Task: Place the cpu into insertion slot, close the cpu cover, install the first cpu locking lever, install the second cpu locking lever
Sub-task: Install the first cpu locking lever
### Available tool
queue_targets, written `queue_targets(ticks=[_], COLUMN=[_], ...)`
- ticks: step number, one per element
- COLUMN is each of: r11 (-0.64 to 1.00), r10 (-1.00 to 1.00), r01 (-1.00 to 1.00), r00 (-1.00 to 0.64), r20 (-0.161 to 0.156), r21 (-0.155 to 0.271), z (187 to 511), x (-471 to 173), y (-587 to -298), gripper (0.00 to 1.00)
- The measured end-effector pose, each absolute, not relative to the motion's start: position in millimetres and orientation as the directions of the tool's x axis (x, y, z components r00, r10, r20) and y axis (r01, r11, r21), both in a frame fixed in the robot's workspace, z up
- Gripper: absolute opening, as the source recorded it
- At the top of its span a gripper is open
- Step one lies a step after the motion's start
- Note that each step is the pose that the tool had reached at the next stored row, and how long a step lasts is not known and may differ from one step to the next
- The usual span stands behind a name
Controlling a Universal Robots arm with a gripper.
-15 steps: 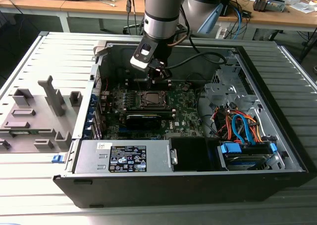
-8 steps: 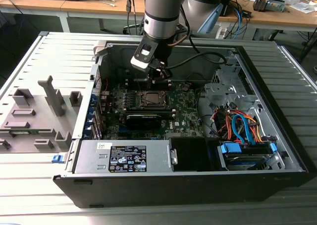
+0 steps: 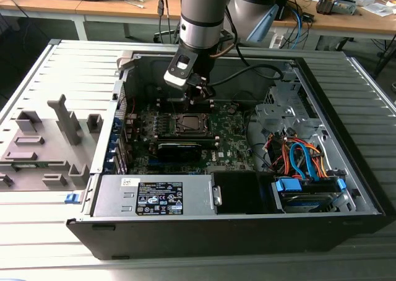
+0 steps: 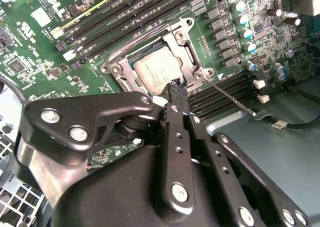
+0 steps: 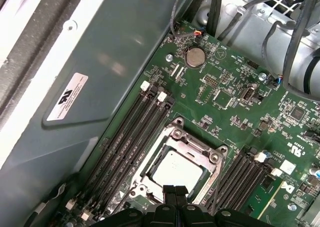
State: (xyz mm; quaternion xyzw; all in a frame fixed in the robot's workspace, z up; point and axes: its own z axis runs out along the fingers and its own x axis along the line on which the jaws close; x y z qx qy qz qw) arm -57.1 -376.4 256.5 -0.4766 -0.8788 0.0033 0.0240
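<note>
Cpu sits in the insertion slot in the exterior view, gripper just above. Second wrist view: cpu cover lies over it, fingertips pinched together, empty. First wrist view: same closed tips at the cover's edge.

Arm reaches down into the open computer case. The gripper hangs over the green motherboard, with the insertion slot just beneath it. Black expansion card and power supply sit camera-side of the gripper. Blue and orange cables are well off to the exterior view's right of it, and a grey fixture well off to the left.
</note>
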Motion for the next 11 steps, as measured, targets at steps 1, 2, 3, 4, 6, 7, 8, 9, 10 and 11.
queue_targets(ticks=[1,2,3,4,6,7,8,9,10,11], r11=[0.547,0.550,0.552,0.554,0.557,0.559,0.561,0.563,0.564,0.568], r10=[0.837,0.835,0.834,0.833,0.830,0.829,0.828,0.827,0.825,0.823], r01=[0.836,0.835,0.834,0.832,0.830,0.829,0.828,0.826,0.825,0.823], r00=[-0.546,-0.549,-0.550,-0.552,-0.556,-0.558,-0.559,-0.562,-0.563,-0.567], r20=[0.039,0.039,0.039,0.039,0.039,0.039,0.039,0.039,0.039,0.039], r21=[-0.029,-0.029,-0.029,-0.029,-0.029,-0.029,-0.029,-0.029,-0.029,-0.029], z=[256.5,256.5,256.5,256.5,256.5,256.5,256.5,256.5,256.5,256.5], x=[-57.1,-57.1,-57.1,-57.1,-57.1,-57.1,-57.1,-57.1,-57.1,-57.2], y=[-376.4,-376.4,-376.4,-376.4,-376.4,-376.4,-376.4,-376.4,-376.4,-376.4], gripper=[0.11,0.11,0.11,0.11,0.11,0.11,0.11,0.11,0.11,0.11])
